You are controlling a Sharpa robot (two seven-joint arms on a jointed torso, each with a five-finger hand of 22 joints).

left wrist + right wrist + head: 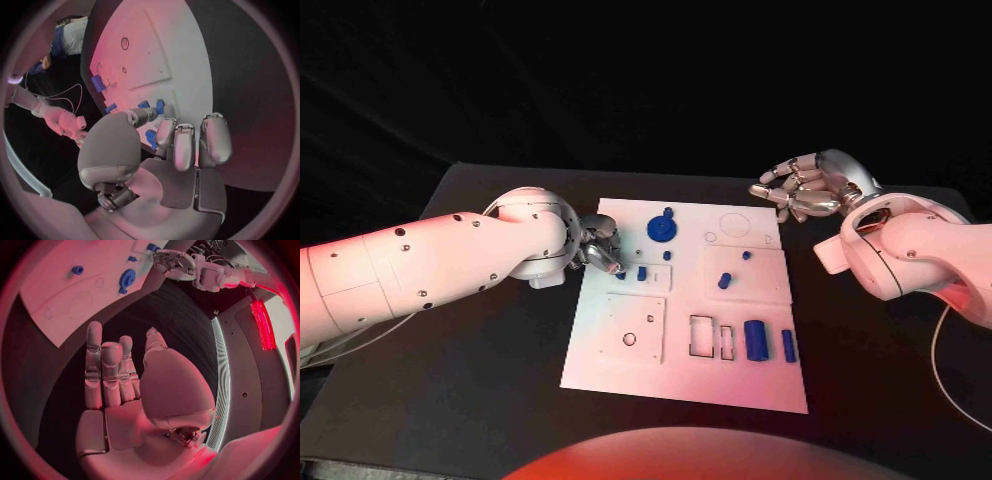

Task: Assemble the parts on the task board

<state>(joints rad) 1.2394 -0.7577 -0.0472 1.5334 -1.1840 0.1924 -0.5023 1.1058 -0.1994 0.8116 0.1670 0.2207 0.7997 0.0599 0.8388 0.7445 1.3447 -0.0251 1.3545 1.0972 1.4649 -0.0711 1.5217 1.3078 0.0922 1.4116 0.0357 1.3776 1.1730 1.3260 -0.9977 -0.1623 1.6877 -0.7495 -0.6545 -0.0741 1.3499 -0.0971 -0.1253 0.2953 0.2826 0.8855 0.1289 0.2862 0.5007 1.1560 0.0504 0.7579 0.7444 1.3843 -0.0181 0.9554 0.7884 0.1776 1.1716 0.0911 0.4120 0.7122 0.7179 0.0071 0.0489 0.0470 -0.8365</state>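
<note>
Head view: one white board [625,370], nine blue parts counted on it. Left hand [600,248] grip state unclear; right hand [800,190] curled, nothing held.

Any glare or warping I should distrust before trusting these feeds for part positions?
Head view: reddish light washes the left arm and the near end of the task board, with straight edges and readable parts. Left wrist view: fisheye bends the board, and the left hand blocks some blue parts. Right wrist view: a bright red strip glares at the rim.
</note>
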